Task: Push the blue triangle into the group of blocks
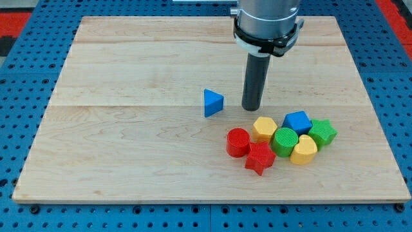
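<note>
The blue triangle (212, 102) lies alone on the wooden board, near its middle. My tip (252, 107) stands just to the triangle's right, a small gap apart. Below and to the right is the group of blocks: a red cylinder (237, 142), a red star (260, 158), a yellow hexagon (264, 128), a green cylinder (284, 141), a blue cube (297, 122), a yellow block (304, 149) and a green star (322, 133). They sit packed together, touching. My tip is above the group's left part, between the triangle and the yellow hexagon.
The wooden board (129, 129) lies on a blue pegboard table (19, 96). The arm's grey body (267, 19) hangs over the board's top edge.
</note>
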`<state>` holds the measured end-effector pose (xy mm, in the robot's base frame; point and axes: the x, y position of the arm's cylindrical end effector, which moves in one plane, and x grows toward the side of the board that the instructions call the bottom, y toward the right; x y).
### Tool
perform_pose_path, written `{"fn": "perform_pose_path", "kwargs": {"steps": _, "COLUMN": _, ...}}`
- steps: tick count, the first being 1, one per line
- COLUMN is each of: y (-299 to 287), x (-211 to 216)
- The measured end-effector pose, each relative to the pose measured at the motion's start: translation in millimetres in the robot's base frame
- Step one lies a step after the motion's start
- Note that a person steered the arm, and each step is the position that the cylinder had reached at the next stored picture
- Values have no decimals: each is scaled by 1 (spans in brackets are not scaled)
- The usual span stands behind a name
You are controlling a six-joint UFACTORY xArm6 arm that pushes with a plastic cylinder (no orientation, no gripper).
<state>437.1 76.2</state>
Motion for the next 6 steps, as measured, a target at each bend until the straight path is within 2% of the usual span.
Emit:
{"fn": "perform_pose_path", "kwargs": {"steps": 1, "y": -3, "x": -66}}
{"fn": "perform_pose_path", "kwargs": {"steps": 2, "y": -95, "x": -70}}
{"fn": "perform_pose_path", "kwargs": {"steps": 3, "y": -135, "x": -44}}
{"fn": "perform_pose_path", "kwargs": {"steps": 4, "y": -56, "x": 9}}
{"fn": "perform_pose_path", "kwargs": {"steps": 5, "y": 2, "x": 21}}
{"fn": "perform_pose_path", "kwargs": {"steps": 6, "y": -32, "x": 12}}
